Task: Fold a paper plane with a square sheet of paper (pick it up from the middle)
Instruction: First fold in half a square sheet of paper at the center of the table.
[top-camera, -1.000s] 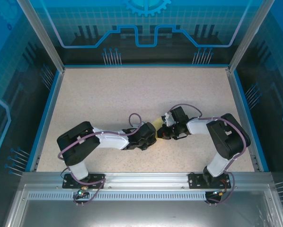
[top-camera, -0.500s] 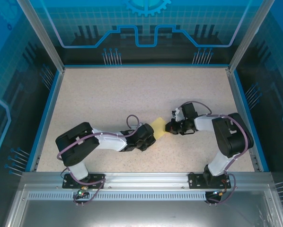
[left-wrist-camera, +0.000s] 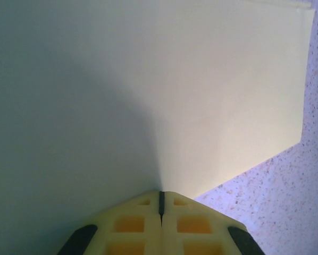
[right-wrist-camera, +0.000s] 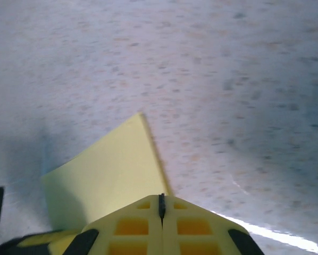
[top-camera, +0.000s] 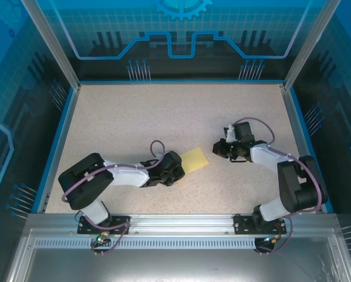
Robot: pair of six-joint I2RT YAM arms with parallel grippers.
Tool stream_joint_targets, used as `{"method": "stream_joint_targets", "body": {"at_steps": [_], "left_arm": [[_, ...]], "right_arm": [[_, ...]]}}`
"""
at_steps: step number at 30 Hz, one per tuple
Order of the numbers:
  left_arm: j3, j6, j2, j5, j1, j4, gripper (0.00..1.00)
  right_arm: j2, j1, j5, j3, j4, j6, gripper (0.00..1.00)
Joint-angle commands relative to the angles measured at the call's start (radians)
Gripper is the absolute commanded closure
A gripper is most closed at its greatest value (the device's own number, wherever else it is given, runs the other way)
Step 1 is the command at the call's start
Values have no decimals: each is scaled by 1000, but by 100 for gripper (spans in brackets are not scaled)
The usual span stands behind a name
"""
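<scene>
Paper first: the yellow sheet [top-camera: 194, 160] lies flat on the speckled table [top-camera: 134, 117], a little below the middle and slightly skewed, one corner pointing up and right. From above it looks more like a slanted rectangle than a true square. It sits between the two arms, much closer to the left one.

Left gripper [top-camera: 181, 165] is right at the sheet's lower-left edge, arm stretched low across the table toward it. On the left wrist camera the yellow sheet [left-wrist-camera: 201, 95] spreads out ahead of the left gripper [left-wrist-camera: 160, 203], whose fingers are pressed tight together with only a thin dark seam between them. The tips sit over the paper, and whether any of it is nipped in that seam I cannot tell.

Right gripper [top-camera: 216, 150] hangs off to the sheet's right, near it but clear of it, bare table between them. Its wrist camera shows the right gripper [right-wrist-camera: 161, 203] clenched as well, nothing in it, and the yellow sheet [right-wrist-camera: 106, 170] ahead and to the left with one sharp corner pointing away
</scene>
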Motion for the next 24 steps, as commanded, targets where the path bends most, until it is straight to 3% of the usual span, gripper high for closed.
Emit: {"method": "stream_joint_targets", "body": {"at_steps": [1,7,11,19,24], "left_arm": [[-35,125,-14,-4,38,-151,100],[-44,134,-24,-11,58,-170,100],[-44,114,-19,-23,60,-187,100],[-5,31,11,-55,65,-328,100],[9,1,19,-78,65,-411,100]], "right_arm": [[-8,93,-55,-3,-28,10,97],[87,233,-88,13,72,90,97],[154,275,-75,39,102,124,98],[210,302,-44,17,116,151,98],[208,247,23,-4,85,96,99]]}}
